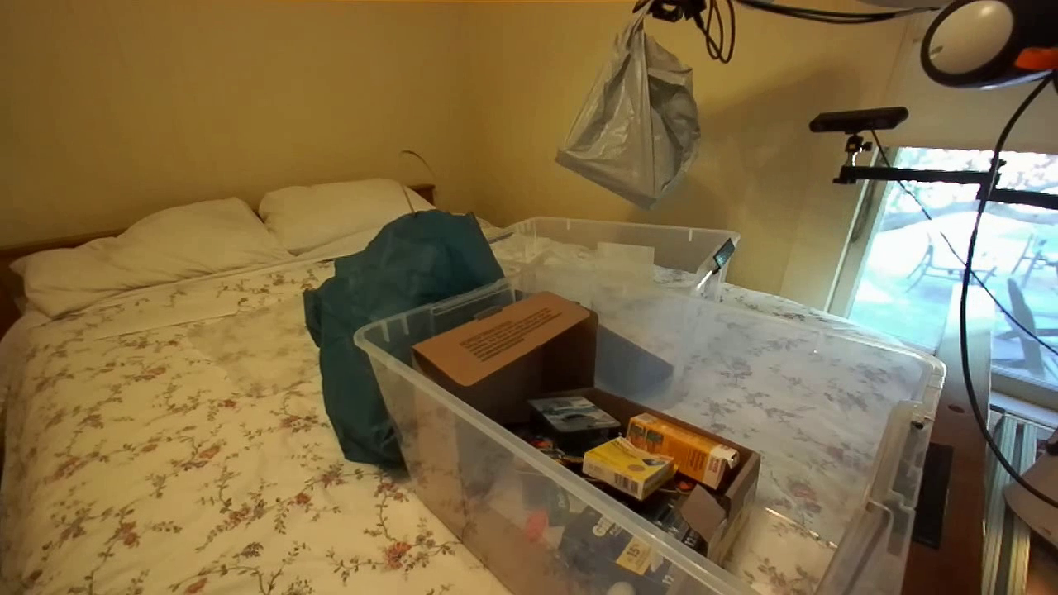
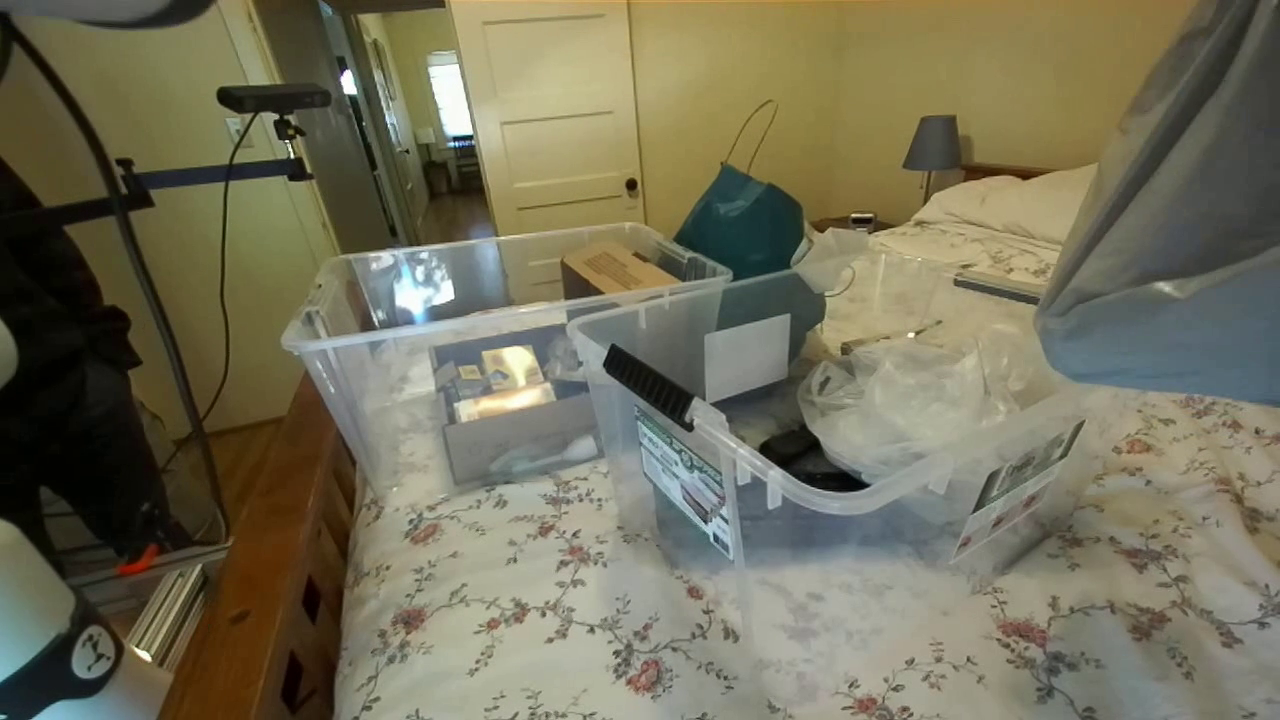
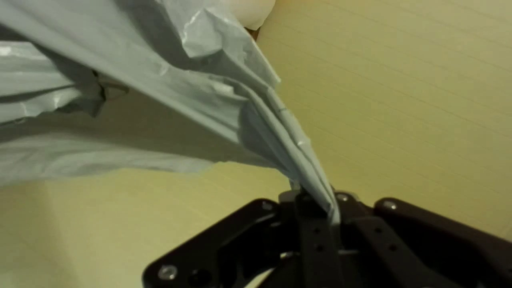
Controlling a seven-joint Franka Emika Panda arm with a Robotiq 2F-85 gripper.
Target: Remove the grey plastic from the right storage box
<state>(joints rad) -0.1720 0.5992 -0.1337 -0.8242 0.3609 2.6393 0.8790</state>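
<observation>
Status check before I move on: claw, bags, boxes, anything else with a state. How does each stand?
Claw: shut on the grey bag.
Grey bag: crumpled, hanging in the air.
Right storage box: lid off, clear plastic inside.
Left storage box: lid off, long carton inside.
Long carton: open.
Yellow box: looks shut.
Teal bag: standing, handle up.
Bedside lamp: looks unlit.

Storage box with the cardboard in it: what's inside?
The storage box holds printed brown cardboard and an open cardboard box, where a yellow carton, an orange carton and a dark package show. What lies directly beneath these is covered.
</observation>
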